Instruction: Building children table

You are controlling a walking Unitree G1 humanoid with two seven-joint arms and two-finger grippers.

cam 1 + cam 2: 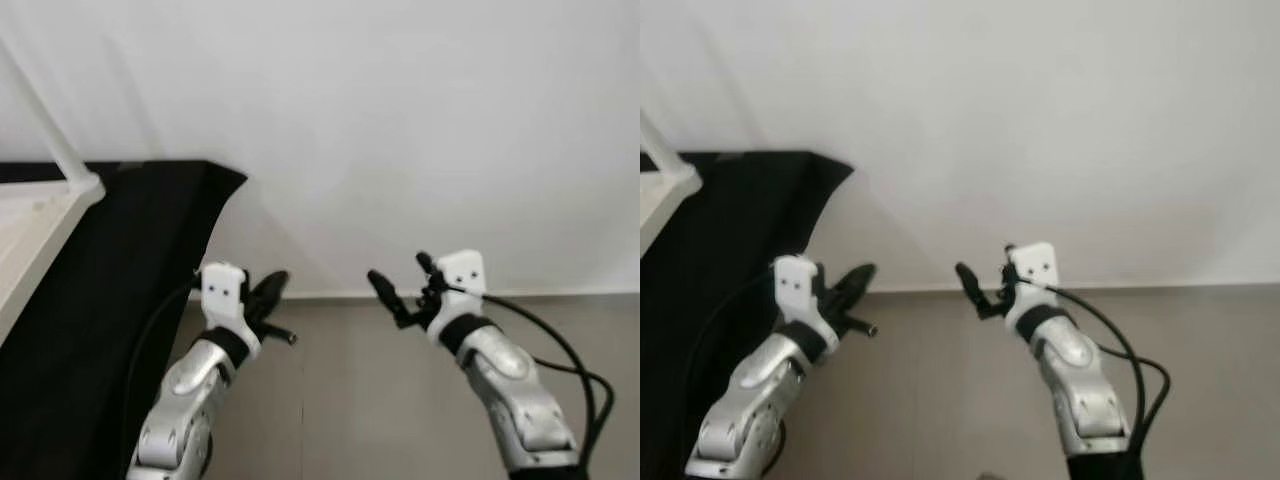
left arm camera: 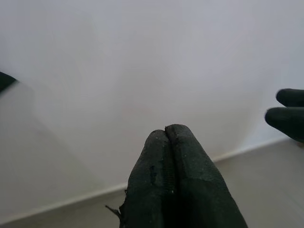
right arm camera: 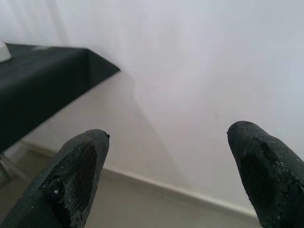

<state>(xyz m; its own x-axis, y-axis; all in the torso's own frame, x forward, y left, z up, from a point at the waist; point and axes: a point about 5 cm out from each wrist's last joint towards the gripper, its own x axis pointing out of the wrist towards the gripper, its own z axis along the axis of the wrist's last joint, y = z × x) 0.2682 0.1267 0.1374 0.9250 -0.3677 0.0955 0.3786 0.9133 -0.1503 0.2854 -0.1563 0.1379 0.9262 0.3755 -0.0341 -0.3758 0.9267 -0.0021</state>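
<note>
Both arms are raised in front of a plain white wall [image 1: 400, 120], above a grey-brown floor [image 1: 360, 400] that meets the wall at a pale skirting line.

The left claw [image 1: 268, 292] is clenched on nothing: in the left wrist view its two black fingers [image 2: 161, 190] press flat against each other, pointing at the wall. The right claw [image 1: 398, 290] is released and empty; in the right wrist view its fingers [image 3: 76, 175] stand wide apart with bare wall between them. The two claws hover near each other at about the same height, tips turned inward, not touching. A black cable [image 1: 560, 350] loops from the right wrist back along that arm.

To the robot's left, a black cloth [image 1: 110, 300] drapes down toward the floor. On top of it rests a white frame piece [image 1: 60, 190], with a thin white bar rising from its corner; it lies well apart from both claws.
</note>
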